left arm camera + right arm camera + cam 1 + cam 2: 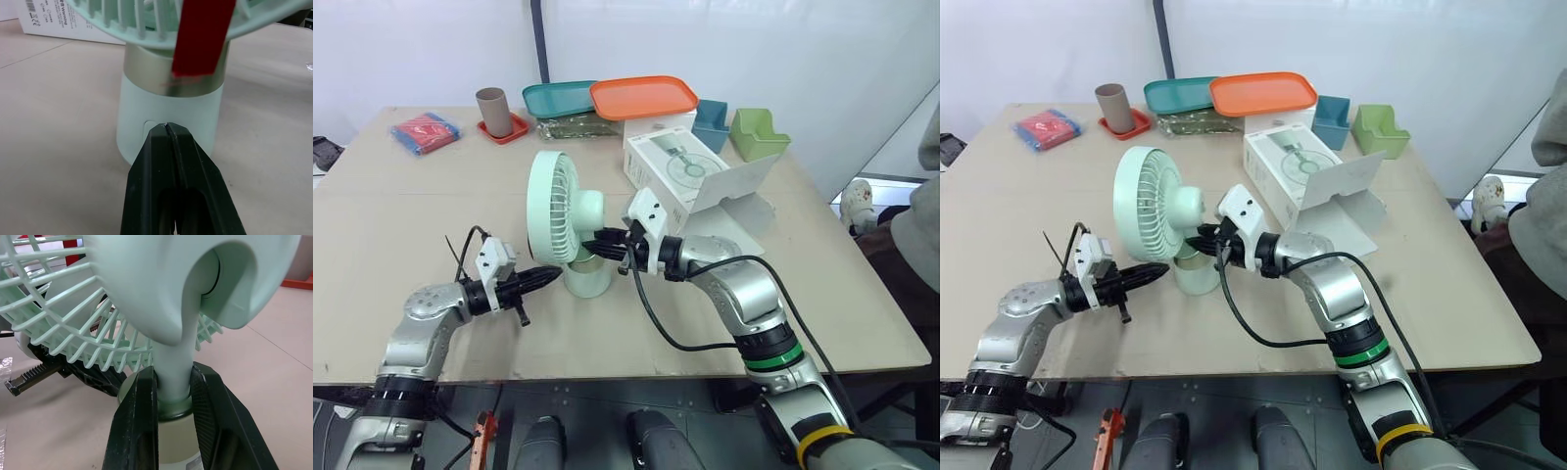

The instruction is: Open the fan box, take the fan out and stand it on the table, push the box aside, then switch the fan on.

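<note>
Fan (168,115): head cut off by the top edge of the left wrist view. A blurred red strip (200,36) crosses its metal band, nature unclear. The lower front of the base is hidden behind the pressed-together fingers of the left end effector (167,128). In the right wrist view the grille runs off the top and left edges, and the right end effector (173,376), clasping the neck, covers its sides. Box (54,19): cut off at a corner, print too small to read. Green packet (572,127): partly under the orange tray (643,96). Person (926,201): cut off at the right edge. Dark object (321,152): cut off at the table's left edge, unidentifiable.
</note>
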`<move>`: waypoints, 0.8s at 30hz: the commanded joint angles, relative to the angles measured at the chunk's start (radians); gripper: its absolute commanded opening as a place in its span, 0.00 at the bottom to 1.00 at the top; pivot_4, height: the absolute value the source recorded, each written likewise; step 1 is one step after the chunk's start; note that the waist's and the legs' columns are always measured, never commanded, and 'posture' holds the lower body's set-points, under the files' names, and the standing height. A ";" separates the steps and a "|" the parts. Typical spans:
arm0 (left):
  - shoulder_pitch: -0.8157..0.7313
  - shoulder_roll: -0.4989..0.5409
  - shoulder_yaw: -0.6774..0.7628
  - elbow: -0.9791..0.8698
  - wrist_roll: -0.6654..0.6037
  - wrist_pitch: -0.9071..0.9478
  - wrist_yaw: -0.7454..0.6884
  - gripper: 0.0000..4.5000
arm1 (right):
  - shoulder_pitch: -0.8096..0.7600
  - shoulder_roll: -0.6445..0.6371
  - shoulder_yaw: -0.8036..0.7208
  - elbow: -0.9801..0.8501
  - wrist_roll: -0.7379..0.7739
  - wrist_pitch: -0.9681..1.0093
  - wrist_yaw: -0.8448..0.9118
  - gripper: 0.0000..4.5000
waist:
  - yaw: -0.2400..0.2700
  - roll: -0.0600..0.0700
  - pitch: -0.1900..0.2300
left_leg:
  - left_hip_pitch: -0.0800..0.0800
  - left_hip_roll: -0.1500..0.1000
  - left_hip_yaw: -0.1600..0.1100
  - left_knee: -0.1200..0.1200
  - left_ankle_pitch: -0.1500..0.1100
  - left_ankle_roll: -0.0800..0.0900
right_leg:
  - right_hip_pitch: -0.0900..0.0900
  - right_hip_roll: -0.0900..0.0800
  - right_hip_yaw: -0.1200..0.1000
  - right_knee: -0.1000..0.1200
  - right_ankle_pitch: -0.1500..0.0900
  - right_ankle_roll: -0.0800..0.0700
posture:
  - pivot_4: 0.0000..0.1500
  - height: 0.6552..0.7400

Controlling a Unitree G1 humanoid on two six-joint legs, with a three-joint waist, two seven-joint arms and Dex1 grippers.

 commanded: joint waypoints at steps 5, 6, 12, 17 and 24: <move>-0.031 -0.015 -0.001 0.030 0.018 -0.044 0.000 0.02 | 0.011 -0.007 0.005 -0.047 -0.002 0.006 -0.014 0.09 | 0.000 0.000 0.000 | 0.000 0.000 0.000 0.000 0.000 0.000 | 0.000 0.000 0.000 0.000 0.000 0.000 | 1.00 1.00; -0.031 -0.015 0.001 0.030 0.019 -0.044 0.000 0.02 | 0.011 -0.007 0.005 -0.048 -0.003 0.006 -0.015 0.09 | 0.000 0.000 0.000 | 0.000 0.000 0.000 0.000 0.000 0.000 | 0.000 0.000 0.000 0.000 0.000 0.000 | 1.00 1.00; -0.042 -0.017 0.009 0.045 0.024 -0.054 0.005 0.02 | 0.013 -0.006 0.007 -0.050 0.000 0.007 -0.019 0.09 | 0.000 0.000 0.000 | 0.000 0.000 0.000 0.000 0.000 0.000 | 0.000 0.000 0.000 0.000 0.000 0.000 | 1.00 1.00; -0.057 -0.029 0.014 0.070 0.037 -0.082 0.037 0.02 | 0.014 -0.007 0.010 -0.050 0.001 0.005 -0.016 0.09 | 0.001 0.000 0.000 | 0.000 0.000 0.000 0.000 0.000 0.000 | 0.000 0.000 0.000 0.000 0.000 0.000 | 1.00 1.00; -0.046 -0.037 0.004 0.058 0.031 -0.078 0.025 0.02 | 0.014 -0.007 0.010 -0.051 0.001 0.008 -0.018 0.09 | 0.001 0.000 0.000 | 0.000 0.000 0.000 0.000 0.000 0.000 | 0.000 0.000 0.000 0.000 0.000 0.000 | 1.00 1.00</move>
